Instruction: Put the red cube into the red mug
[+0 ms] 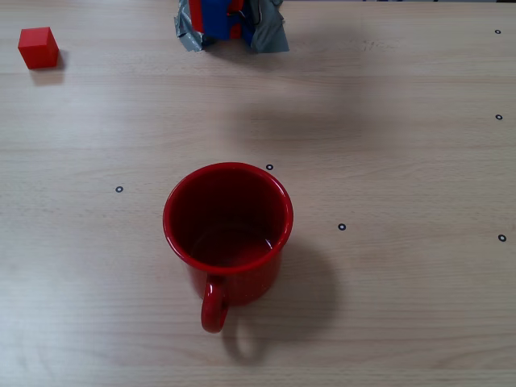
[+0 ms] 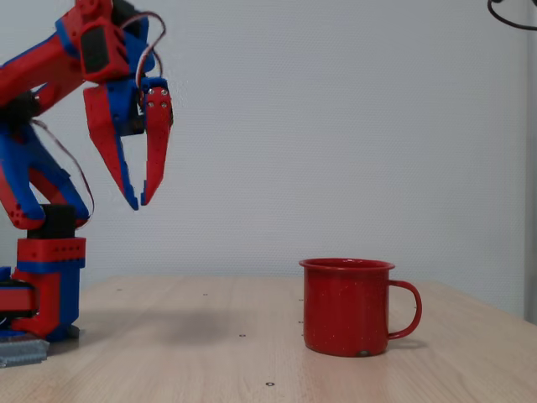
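The empty gripper [image 2: 139, 201], fingertips nearly touching, hangs high above the table; the cube [image 1: 38, 47] sits at the mug's [image 1: 228, 219] ten o'clock, the arm's base cropped overhead.

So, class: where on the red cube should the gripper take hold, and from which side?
Probably from above, closing on two opposite flat side faces of the red cube. It sits flat on the table, clear all round, far from the red mug.
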